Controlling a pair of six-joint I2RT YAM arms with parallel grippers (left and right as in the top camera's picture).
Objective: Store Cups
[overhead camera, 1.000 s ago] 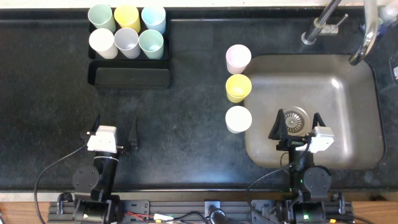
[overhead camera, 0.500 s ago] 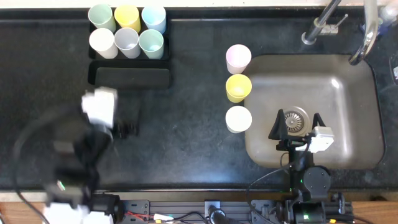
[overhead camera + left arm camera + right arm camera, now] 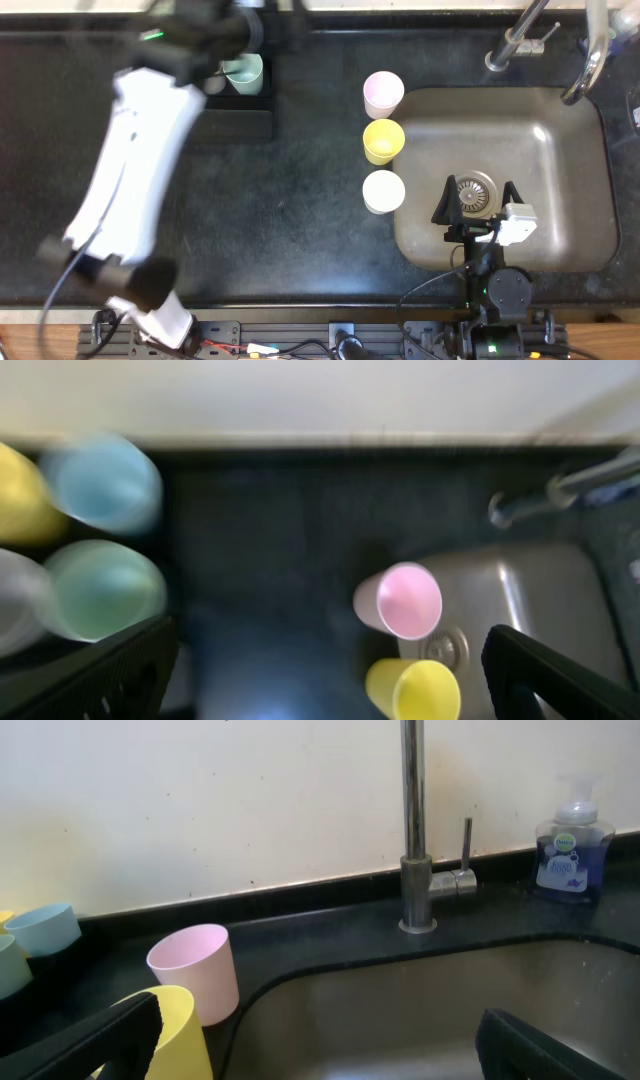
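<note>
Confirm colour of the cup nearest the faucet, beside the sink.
Pink. The cup shows best in the right wrist view.

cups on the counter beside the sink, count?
3, lined along the sink's left edge: pink cup rearmost, yellow cup middle, white cup frontmost. Left arm hides no others there.

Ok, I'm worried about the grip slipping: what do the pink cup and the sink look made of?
Pink cup: probably plastic, matte; even opaque colour, thin rim, no sharp glints.
Sink: likely brushed stainless steel; grey with a soft, streaky sheen.
</note>
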